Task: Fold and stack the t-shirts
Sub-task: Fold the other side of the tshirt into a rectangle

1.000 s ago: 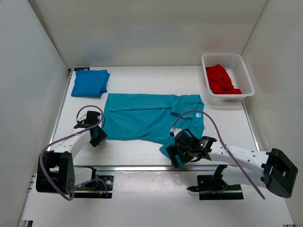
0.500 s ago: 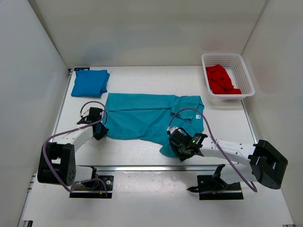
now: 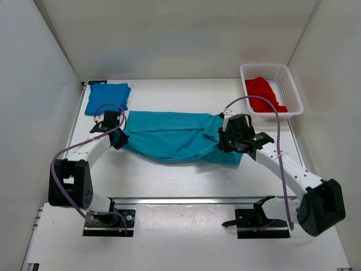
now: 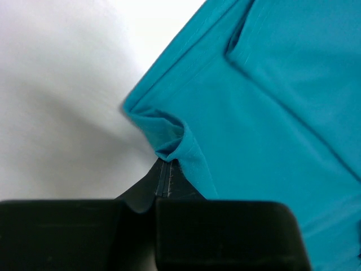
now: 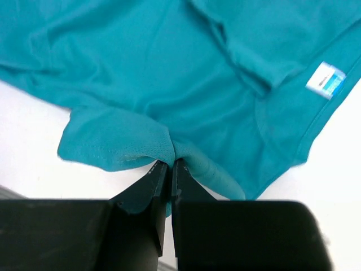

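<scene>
Across the middle of the table (image 3: 169, 180) lies the teal shirt (image 3: 180, 141), apparently mid-fold. The left gripper (image 4: 164, 169) and right gripper (image 5: 171, 166) are each clamped on a pinched corner of it, likely so both ends travel evenly. The blue shirt (image 3: 107, 97) sits folded far left. The red shirt (image 3: 262, 95) waits in the basket (image 3: 265, 66) far right.

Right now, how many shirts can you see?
3: blue shirt folded far left, teal shirt spread mid-table, red shirt in the basket far right; more may hide under it.
</scene>
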Robot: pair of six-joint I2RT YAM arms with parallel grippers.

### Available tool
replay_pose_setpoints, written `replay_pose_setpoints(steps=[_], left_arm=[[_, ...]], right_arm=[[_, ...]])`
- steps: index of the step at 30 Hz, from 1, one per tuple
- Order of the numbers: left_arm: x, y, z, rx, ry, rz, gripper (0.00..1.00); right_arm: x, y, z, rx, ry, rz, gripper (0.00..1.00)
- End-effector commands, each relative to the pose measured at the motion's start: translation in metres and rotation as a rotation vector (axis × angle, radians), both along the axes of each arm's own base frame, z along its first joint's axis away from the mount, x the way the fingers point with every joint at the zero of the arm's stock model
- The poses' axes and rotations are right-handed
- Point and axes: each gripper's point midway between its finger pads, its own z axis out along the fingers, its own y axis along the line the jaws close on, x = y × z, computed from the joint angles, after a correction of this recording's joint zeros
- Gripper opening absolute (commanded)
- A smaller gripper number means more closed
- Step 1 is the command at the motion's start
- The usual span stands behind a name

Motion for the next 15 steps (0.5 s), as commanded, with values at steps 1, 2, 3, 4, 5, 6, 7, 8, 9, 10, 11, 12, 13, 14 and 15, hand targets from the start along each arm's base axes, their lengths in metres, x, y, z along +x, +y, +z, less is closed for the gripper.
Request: replay_pose_setpoints(steps=[1, 2, 3, 4, 5, 6, 7, 8, 9, 10, 11, 12, 13, 14, 15], left_arm=[[0.028, 0.0, 0.012, -0.034, -0.035, 0.018, 0.0], [0.036, 0.003, 0.012, -0.036, -0.033, 0.027, 0.0], [0.041, 0.003, 0.013, -0.044, -0.037, 0.033, 0.0], [0.046, -0.001, 0.012, -0.047, -0.032, 0.025, 0.0], [0.052, 0.0, 0.011, -0.045, -0.029, 0.031, 0.0], [0.06, 0.001, 0.011, -0.042, -0.03, 0.036, 0.0], [0.066, 0.001, 0.012, -0.045, -0.038, 0.041, 0.0], [0.071, 0.002, 0.011, -0.047, -0.03, 0.045, 0.0], [0.076, 0.003, 0.012, -0.047, -0.036, 0.046, 0.0], [0.083, 0.005, 0.012, -0.045, -0.038, 0.05, 0.0], [0.089, 0.009, 0.012, -0.04, -0.04, 0.059, 0.0], [0.097, 0.008, 0.012, -0.036, -0.05, 0.051, 0.0], [0.098, 0.008, 0.01, -0.041, -0.042, 0.057, 0.0], [0.107, 0.009, 0.011, -0.042, -0.043, 0.056, 0.0], [0.113, 0.012, 0.012, -0.034, -0.044, 0.063, 0.0]], right_arm=[[0.044, -0.003, 0.019, 0.006, -0.087, -0.024, 0.0], [0.049, -0.005, 0.014, 0.004, -0.073, -0.034, 0.0], [0.062, -0.013, 0.017, -0.045, -0.118, 0.013, 0.0], [0.075, -0.019, 0.026, -0.043, -0.142, -0.018, 0.0], [0.085, -0.028, 0.026, -0.049, -0.146, -0.051, 0.0], [0.092, -0.027, 0.031, -0.039, -0.163, -0.054, 0.0], [0.102, -0.039, 0.033, -0.062, -0.183, -0.061, 0.0], [0.108, -0.045, 0.025, -0.067, -0.17, -0.073, 0.0], [0.114, -0.045, 0.031, -0.056, -0.182, -0.067, 0.01], [0.122, -0.048, 0.031, -0.049, -0.186, -0.076, 0.0], [0.131, -0.051, 0.029, -0.046, -0.187, -0.079, 0.0], [0.136, -0.053, 0.022, -0.051, -0.176, -0.079, 0.0], [0.144, -0.053, 0.025, -0.044, -0.191, -0.082, 0.0], [0.153, -0.055, 0.022, -0.048, -0.19, -0.084, 0.0], [0.158, -0.058, 0.012, -0.054, -0.176, -0.088, 0.0]])
